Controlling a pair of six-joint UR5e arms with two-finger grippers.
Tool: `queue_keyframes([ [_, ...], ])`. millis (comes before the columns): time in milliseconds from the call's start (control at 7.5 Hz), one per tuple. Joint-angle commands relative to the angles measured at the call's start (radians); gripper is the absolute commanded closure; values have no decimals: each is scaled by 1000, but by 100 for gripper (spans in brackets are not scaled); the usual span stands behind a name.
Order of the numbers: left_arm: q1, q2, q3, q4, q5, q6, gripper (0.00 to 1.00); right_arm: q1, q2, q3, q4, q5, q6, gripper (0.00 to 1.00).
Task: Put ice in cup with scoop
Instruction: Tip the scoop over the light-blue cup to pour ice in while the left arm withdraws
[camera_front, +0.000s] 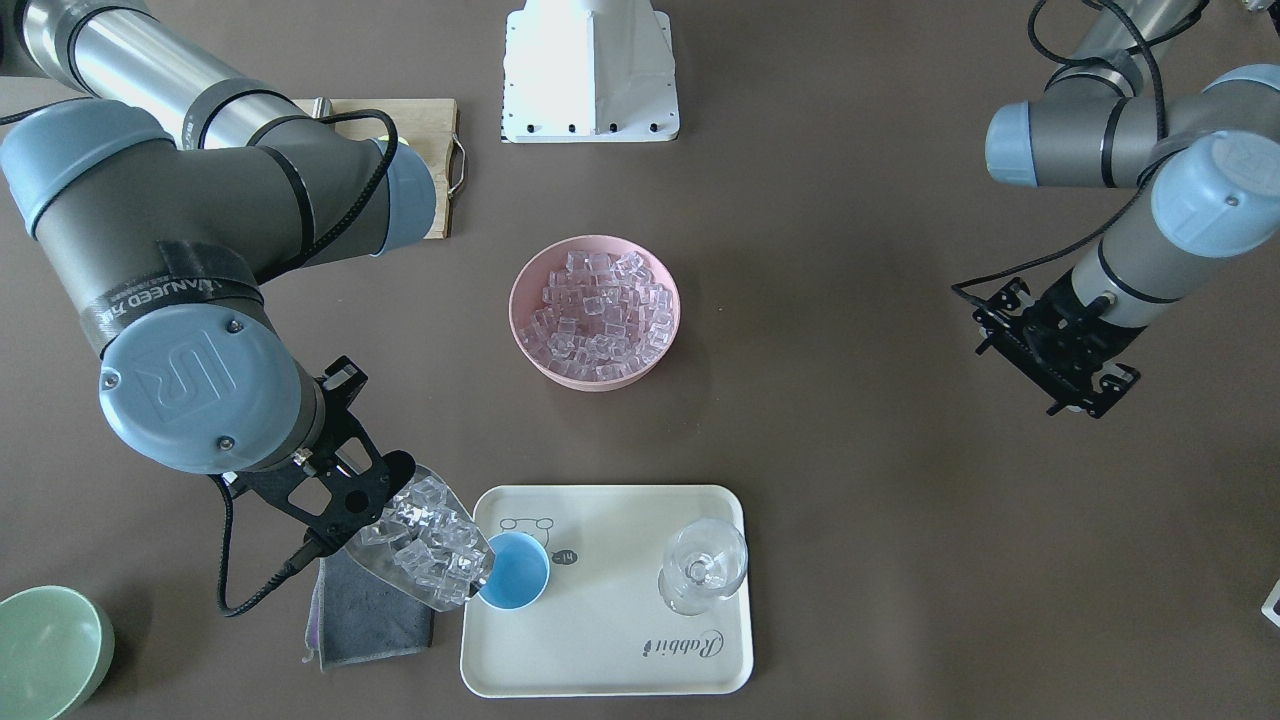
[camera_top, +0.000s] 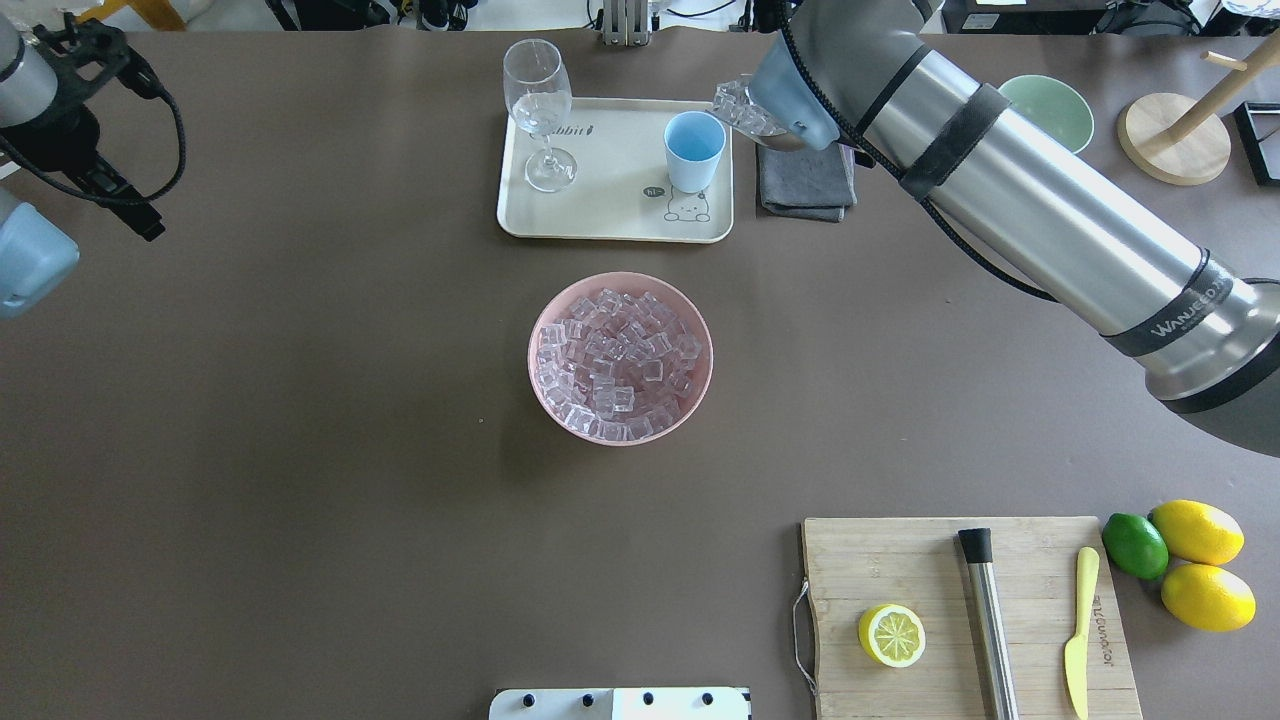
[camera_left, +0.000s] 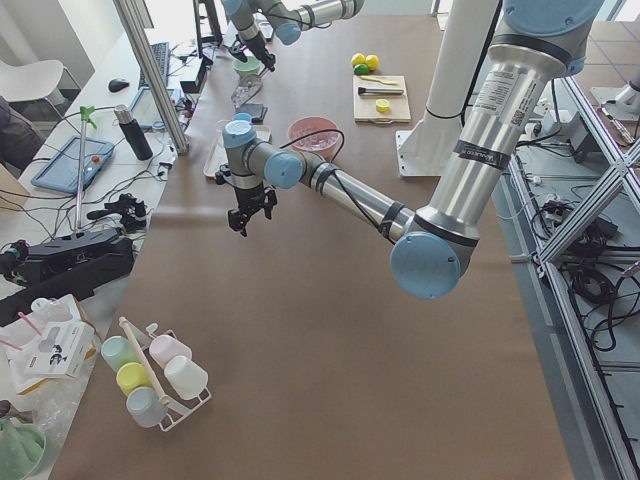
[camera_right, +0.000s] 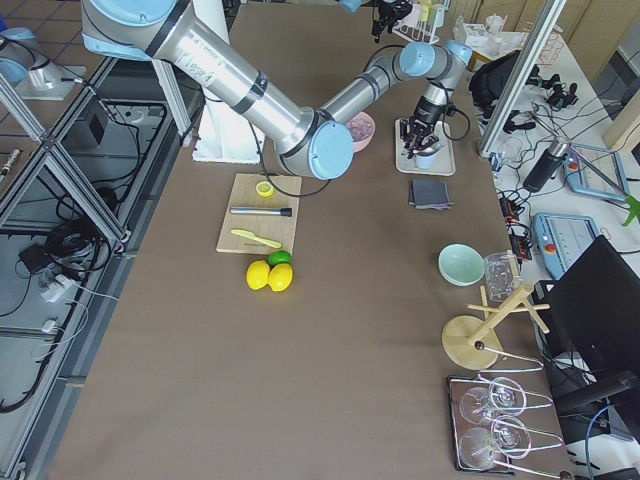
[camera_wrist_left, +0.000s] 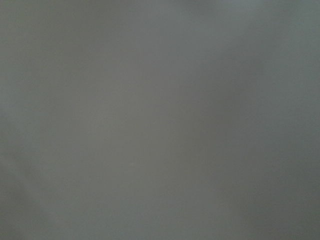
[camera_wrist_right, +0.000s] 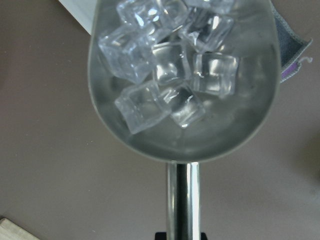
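My right gripper (camera_front: 362, 508) is shut on the handle of the steel scoop (camera_front: 425, 548). The scoop is full of ice (camera_front: 432, 540) and hangs tilted with its lip right beside the rim of the light-blue cup (camera_front: 515, 572). The cup stands on the cream tray (camera_front: 610, 655) and looks empty. In the right wrist view several cubes (camera_wrist_right: 165, 65) lie in the scoop trough (camera_wrist_right: 240, 125) above its handle (camera_wrist_right: 183, 195). More ice fills the pink bowl (camera_top: 545, 400) at the table's middle. My left gripper (camera_front: 1058, 350) hangs far off at the side over bare table; its jaws are open.
A clear stemmed glass (camera_front: 703, 565) stands on the tray's other end. A grey cloth (camera_front: 365, 610) lies under the scoop, a green bowl (camera_front: 45, 650) beyond it. A cutting board (camera_top: 965, 615) holds a steel cylinder, half lemon and knife; lemons and a lime lie beside it.
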Motion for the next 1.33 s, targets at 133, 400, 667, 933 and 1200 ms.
queue_keyframes([
  [133, -171, 97, 86, 55, 3, -59, 1, -12, 34, 10, -81, -56, -30, 100],
  [400, -277, 102, 157, 41, 2, -56, 1, -15, 26, 26, -101, -60, -44, 100],
  [667, -393, 102, 228, 41, -41, 89, 1, -23, 31, 24, -109, -77, -46, 100],
  [933, -441, 134, 245, 29, -47, 240, 1, -29, 36, 12, -120, -112, -47, 100],
  [1200, -473, 158, 295, -13, -122, 285, 1, -38, 72, -16, -177, -134, -104, 100],
])
